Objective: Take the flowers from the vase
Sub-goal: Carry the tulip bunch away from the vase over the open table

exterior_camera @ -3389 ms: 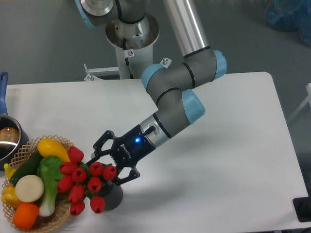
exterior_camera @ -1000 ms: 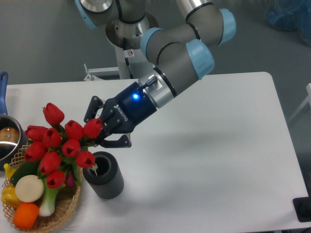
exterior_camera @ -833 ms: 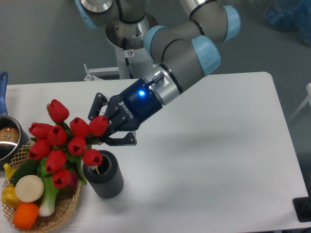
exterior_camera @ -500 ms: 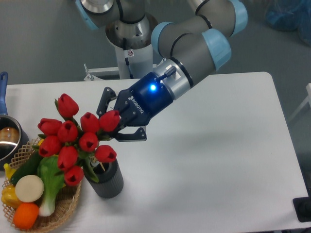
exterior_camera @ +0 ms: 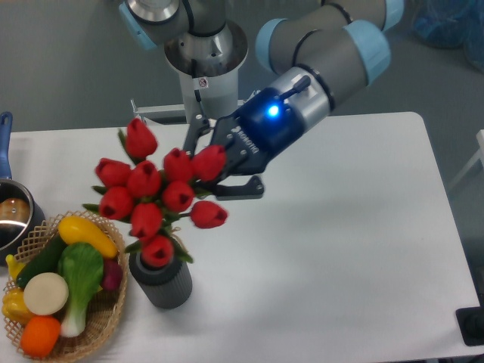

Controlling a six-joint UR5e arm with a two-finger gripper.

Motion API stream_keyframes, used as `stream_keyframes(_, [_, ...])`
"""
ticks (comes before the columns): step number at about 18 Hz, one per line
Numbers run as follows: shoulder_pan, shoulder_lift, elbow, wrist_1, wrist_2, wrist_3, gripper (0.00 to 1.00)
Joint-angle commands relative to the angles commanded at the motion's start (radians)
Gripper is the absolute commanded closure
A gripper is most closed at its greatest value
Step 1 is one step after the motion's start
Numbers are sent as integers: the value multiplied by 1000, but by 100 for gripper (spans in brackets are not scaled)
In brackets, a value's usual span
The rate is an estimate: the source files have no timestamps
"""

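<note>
Gripping the flowers (exterior_camera: pixel 157 198) by their stems, the gripper (exterior_camera: pixel 214 168) had its fingers clamped, bunch lifted above the vase (exterior_camera: pixel 161 280), beside a basket (exterior_camera: pixel 106 318).

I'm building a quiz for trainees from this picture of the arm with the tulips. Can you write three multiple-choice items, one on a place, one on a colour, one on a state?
1. Where does the vase stand?
A. Just right of the wicker basket
B. Inside the steel pot
C. At the table's far right edge

2. What colour are the buds of the flowers?
A. Yellow
B. Red
C. White

3. What is the hand doing?
A. Open above a bare table
B. Shut on the vase
C. Shut on the flowers, held above the vase

Answers: 1 A, the dark ribbed vase sits beside the basket's right rim. 2 B, every bud is red. 3 C, the fingers close on the bunch, which hangs above the vase.
</note>
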Motion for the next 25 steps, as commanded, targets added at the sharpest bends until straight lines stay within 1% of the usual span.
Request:
stream_keyframes(8, [135,12,46,-2,9,9,100])
stream_keyframes(11, [183,25,51,-2,9,63,100])
stream_keyframes(13, [198,25,61,-2,27,121,100])
stream_keyframes(15, [201,29,55,-2,125,197,100])
stream_keyframes(16, [203,43,48,-6,191,233,100])
stream_keyframes(18, [201,75,19,-8,316,256,100])
stream_keyframes(20, [198,83,0,-9,385,259,100])
stream_keyframes(21, [192,98,-3,-12,415,259,100])
stream_keyframes(23, [187,120,-18,-38,510,259,100])
stream_keyframes(25, [143,123,-21,-77,609,258,100])
